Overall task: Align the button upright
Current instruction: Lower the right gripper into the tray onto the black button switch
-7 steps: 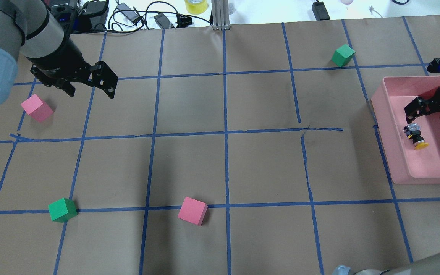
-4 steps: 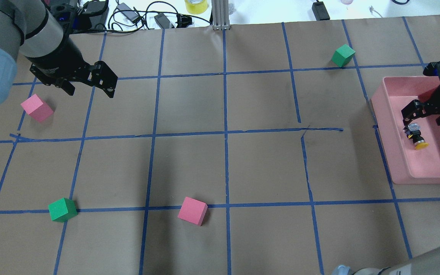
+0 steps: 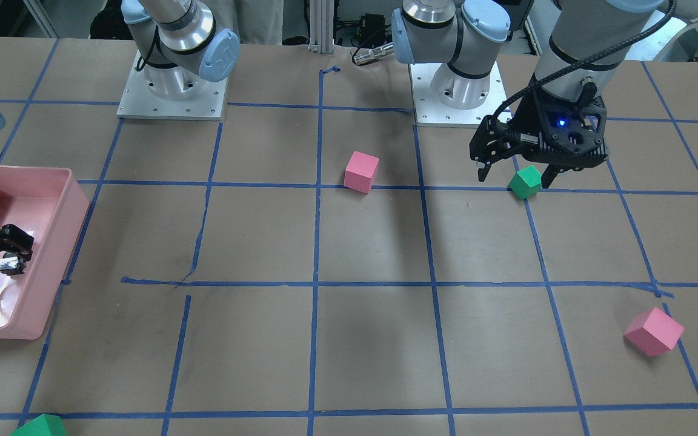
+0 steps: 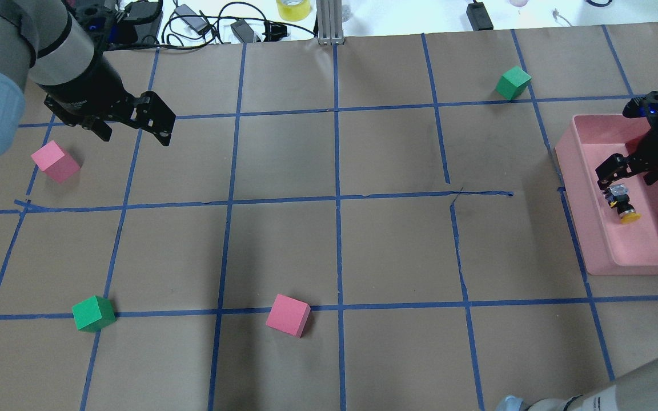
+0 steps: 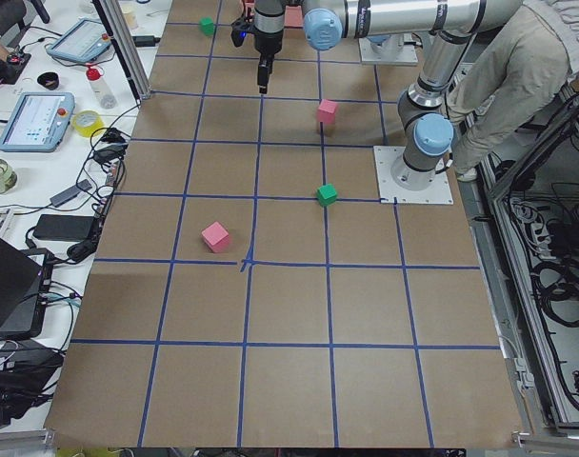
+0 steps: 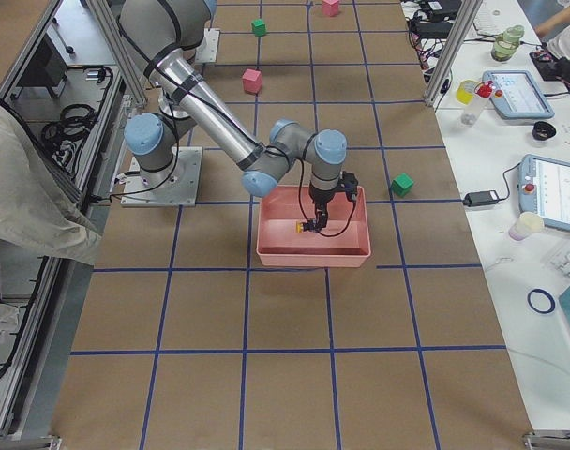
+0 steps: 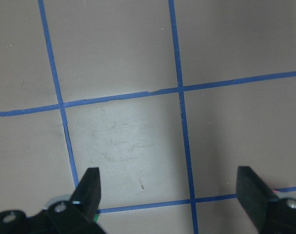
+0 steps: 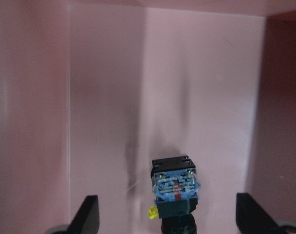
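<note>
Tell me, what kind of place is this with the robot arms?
Probably a robot lab. A left arm and a right arm are bolted to a table gridded with blue tape, beside a bench with tablets and cables.

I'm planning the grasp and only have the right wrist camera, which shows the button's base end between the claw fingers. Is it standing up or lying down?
Observer: Lying down. From overhead, the button rests on its side on the floor of the pink bin. Its yellow cap points back toward the robot, and its base end is nearest the open right claw.
Operator: Could the other arm get in my way?
Observer: Unlikely. The left claw hovers open over the opposite end of the table, near a green cube.
</note>
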You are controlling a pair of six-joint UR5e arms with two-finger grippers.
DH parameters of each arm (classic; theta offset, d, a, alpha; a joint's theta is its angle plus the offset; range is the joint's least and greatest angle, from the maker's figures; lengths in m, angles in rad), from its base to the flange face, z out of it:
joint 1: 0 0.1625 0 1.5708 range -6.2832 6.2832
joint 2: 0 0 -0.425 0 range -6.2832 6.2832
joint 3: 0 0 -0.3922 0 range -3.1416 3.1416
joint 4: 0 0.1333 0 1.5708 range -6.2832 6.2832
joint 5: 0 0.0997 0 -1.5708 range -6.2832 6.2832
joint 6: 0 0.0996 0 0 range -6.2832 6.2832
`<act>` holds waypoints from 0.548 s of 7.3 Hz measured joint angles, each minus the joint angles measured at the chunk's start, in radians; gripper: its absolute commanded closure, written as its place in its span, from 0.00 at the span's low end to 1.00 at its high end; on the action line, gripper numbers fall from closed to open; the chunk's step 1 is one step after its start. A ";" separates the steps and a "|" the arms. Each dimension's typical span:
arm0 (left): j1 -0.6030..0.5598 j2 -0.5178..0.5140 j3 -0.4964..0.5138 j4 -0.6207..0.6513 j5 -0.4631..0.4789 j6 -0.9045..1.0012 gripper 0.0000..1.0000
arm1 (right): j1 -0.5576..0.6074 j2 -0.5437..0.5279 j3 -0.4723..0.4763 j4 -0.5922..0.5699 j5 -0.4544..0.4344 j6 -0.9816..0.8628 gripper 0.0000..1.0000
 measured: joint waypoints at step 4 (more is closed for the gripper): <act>0.004 -0.001 -0.001 0.010 0.000 0.006 0.00 | -0.001 0.024 0.001 -0.013 0.018 -0.126 0.00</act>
